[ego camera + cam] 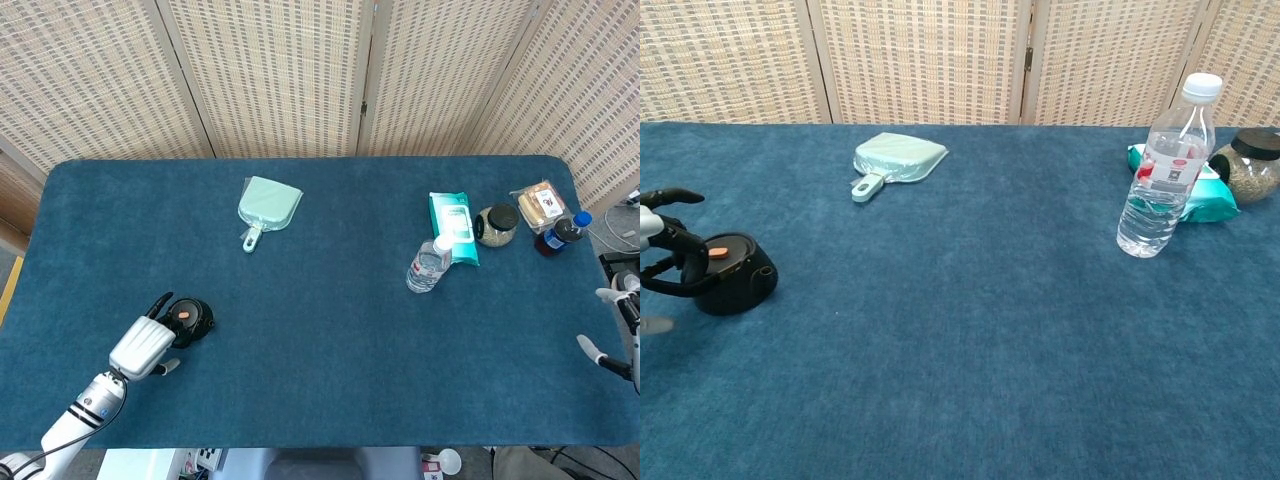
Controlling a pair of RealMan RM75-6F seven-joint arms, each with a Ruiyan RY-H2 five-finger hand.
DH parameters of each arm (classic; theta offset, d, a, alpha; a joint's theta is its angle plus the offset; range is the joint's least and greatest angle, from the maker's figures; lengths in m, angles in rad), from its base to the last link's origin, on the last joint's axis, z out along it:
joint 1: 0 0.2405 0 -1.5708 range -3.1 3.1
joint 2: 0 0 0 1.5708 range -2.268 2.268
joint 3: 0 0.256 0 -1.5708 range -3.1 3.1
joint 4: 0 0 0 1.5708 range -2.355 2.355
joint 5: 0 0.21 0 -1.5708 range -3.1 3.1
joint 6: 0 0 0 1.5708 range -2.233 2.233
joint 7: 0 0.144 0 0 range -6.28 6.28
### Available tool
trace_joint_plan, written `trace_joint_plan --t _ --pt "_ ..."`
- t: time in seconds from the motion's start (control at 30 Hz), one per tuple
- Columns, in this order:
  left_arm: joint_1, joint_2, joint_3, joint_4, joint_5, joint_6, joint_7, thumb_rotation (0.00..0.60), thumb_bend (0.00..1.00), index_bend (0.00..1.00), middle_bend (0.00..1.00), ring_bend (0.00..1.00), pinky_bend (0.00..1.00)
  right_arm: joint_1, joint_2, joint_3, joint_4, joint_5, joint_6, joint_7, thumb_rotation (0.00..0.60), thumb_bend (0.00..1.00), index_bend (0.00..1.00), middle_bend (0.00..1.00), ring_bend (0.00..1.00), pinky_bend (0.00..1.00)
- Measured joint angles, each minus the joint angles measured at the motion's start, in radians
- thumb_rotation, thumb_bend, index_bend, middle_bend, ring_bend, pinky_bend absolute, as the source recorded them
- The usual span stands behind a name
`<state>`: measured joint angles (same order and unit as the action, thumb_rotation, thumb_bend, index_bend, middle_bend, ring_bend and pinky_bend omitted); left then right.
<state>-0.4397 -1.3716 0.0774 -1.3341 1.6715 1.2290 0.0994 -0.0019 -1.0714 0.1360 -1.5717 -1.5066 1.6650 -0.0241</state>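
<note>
A black teapot with an orange button (190, 318) (735, 285) on its lid stands near the table's front left. My left hand (143, 347) (660, 255) grips it from its left side, with dark fingers curled around its handle. At the table's right edge, my right hand (622, 310) hangs with its fingers apart and nothing in it. It shows only in the head view.
A mint dustpan (267, 208) (895, 160) lies at the back left of centre. At the right stand a water bottle (429, 264) (1165, 170), a wipes pack (452, 225), a jar (496, 225), a wrapped snack (543, 204) and a blue-capped dark bottle (562, 234).
</note>
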Motion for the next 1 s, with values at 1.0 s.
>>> trace_joint_plan --t 1.0 --pt "0.014 -0.022 -0.001 -0.015 -0.048 -0.045 0.037 0.6 0.17 0.54 0.55 0.46 0.0 -0.002 -0.009 0.0 0.017 0.01 -0.008 0.013 0.6 0.13 0.32 0.4 0.29 0.32"
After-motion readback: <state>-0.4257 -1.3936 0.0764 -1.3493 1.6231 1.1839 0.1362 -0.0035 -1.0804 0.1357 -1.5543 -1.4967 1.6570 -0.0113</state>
